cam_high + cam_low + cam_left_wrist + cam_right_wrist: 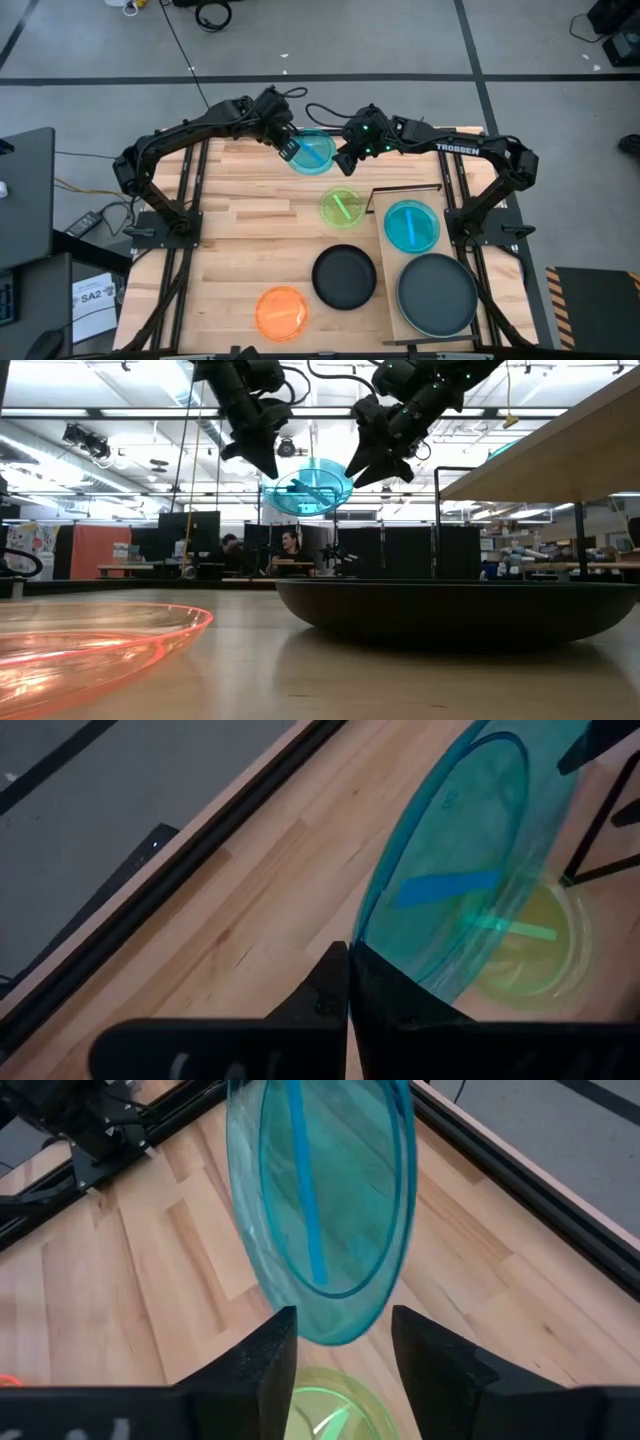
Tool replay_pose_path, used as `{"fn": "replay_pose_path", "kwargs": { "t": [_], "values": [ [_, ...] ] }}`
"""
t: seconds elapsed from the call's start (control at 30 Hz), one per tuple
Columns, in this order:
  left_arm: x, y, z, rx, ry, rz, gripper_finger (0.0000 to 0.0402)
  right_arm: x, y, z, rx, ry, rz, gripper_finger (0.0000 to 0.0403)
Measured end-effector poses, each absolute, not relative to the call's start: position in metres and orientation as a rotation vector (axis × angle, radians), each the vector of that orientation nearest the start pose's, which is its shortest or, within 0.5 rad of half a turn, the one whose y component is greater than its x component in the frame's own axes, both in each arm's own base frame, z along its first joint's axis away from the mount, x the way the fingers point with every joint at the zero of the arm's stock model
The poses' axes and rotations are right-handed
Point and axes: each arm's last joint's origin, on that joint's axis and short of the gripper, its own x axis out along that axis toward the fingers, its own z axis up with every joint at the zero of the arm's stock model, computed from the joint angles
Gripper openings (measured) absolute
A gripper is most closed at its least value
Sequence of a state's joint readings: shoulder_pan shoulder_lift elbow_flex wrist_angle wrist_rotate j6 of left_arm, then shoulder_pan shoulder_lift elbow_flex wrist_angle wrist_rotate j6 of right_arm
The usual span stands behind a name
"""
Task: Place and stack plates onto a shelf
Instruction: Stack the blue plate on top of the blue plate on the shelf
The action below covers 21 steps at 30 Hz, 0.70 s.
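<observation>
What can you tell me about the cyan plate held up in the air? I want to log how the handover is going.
The cyan plate is round, shallow and translucent, plastic by its look, with a blue strip across its face. It hangs tilted above the far middle of the table, touching no surface. The left gripper is shut on its rim. The right gripper is open, its fingers to either side of the opposite rim, not yet touching it. The lime green plate on the table shows through it in the left wrist view.
</observation>
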State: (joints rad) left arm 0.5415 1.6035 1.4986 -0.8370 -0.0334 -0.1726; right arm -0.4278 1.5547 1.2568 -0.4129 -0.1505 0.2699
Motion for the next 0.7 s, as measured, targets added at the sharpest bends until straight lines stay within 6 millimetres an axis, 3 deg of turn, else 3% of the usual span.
{"fn": "replay_pose_path", "kwargs": {
  "t": [0.7],
  "values": [
    [0.2907,0.1732,0.3255,-0.439,0.828,0.573,0.0007,0.3119,-0.1393,0.2908,0.432,0.633,-0.418,0.0066]
  ]
}}
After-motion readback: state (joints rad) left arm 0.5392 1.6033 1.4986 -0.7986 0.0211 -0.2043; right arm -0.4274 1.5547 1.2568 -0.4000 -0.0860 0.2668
